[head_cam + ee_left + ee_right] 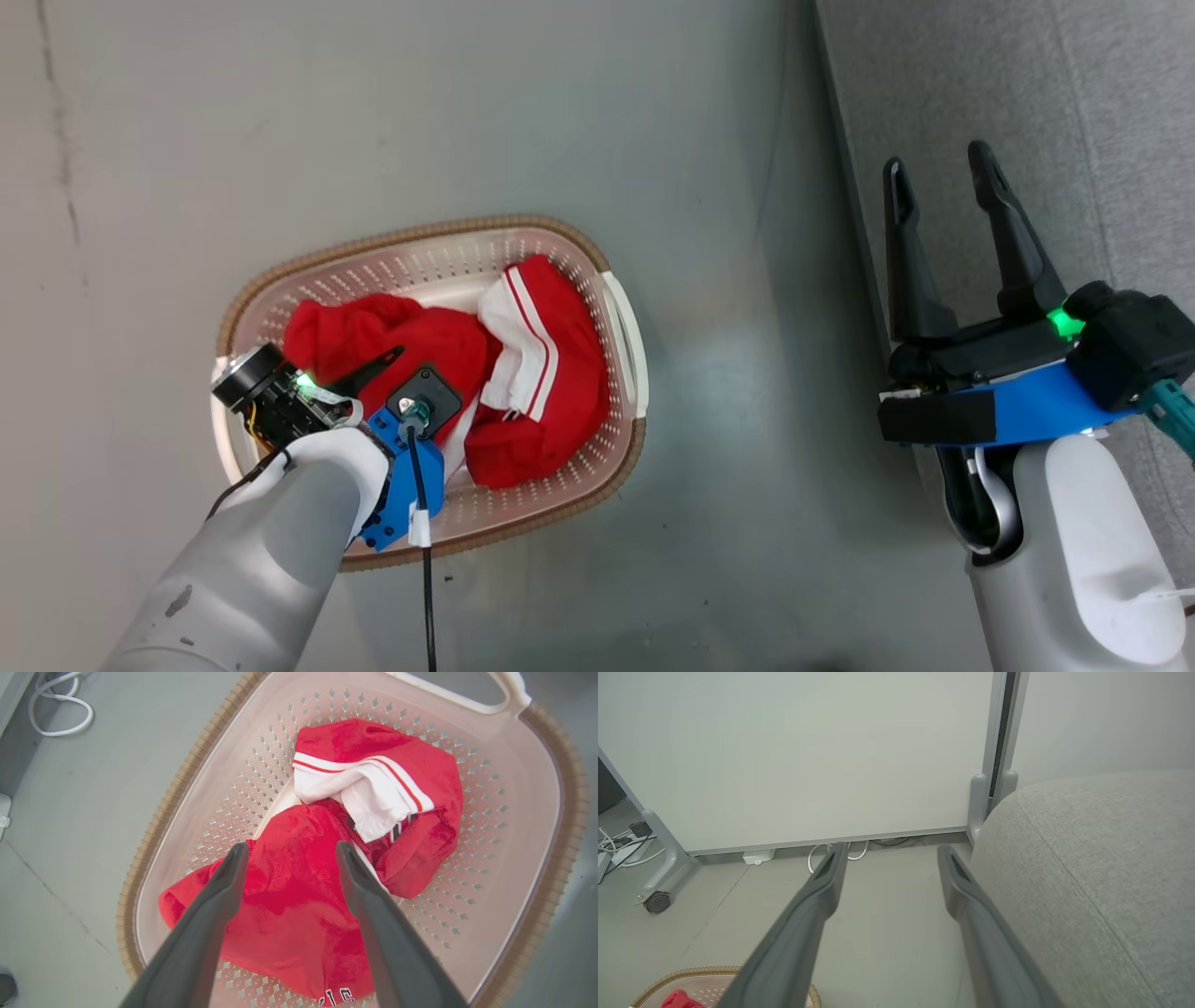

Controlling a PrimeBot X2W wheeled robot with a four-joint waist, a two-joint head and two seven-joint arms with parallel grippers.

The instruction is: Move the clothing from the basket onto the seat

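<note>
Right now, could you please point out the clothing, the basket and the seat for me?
clothing [289,896], left wrist view, on the middle of the plain red garment.
basket [514,812], left wrist view, on its bare perforated wall.
seat [1087,858], right wrist view, on the grey cushion's top.

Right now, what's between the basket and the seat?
Just bare grey floor between the basket and the seat, per the head view.

The clothing [551,373] lies in the basket [420,269], left of the seat [1120,103].
</note>
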